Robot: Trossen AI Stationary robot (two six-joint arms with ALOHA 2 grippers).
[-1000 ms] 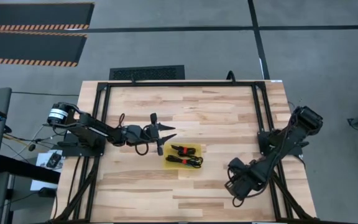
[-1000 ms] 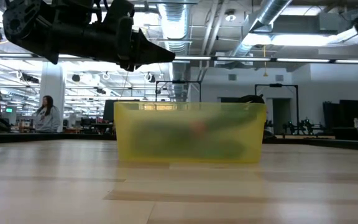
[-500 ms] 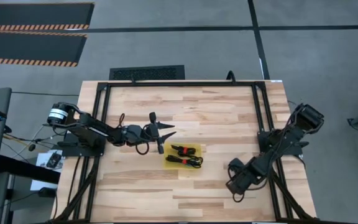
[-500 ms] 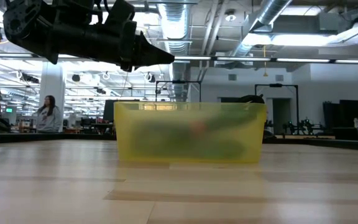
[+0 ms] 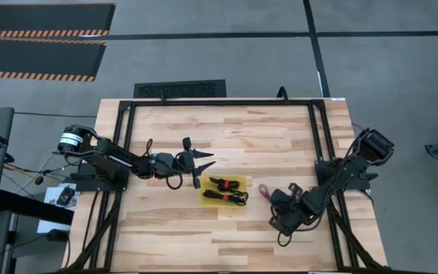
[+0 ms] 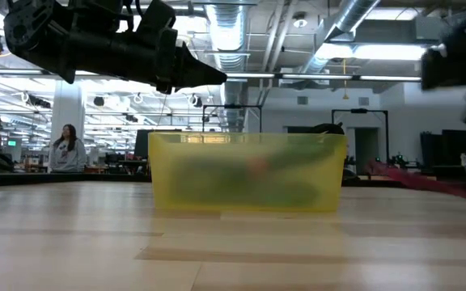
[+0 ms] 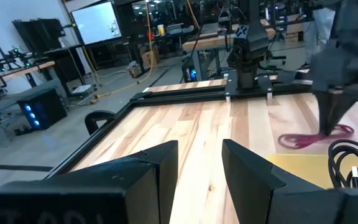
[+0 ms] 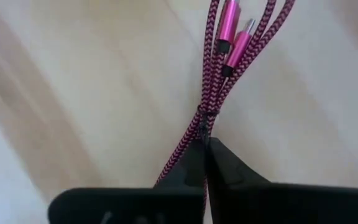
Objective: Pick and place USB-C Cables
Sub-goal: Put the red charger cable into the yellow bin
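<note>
Fingers of your right gripper are clenched on the magenta cable, which hangs just right of the yellow tray; its tail is cut off by the fingers. Your left gripper hovers just left of the tray, fingers spread. Black cables lie in the tray, blurred through its wall.

right gripper moved toward 10 o'clock, nearer yellow tray; magenta cable now visible, pinched in its fingers.
</note>
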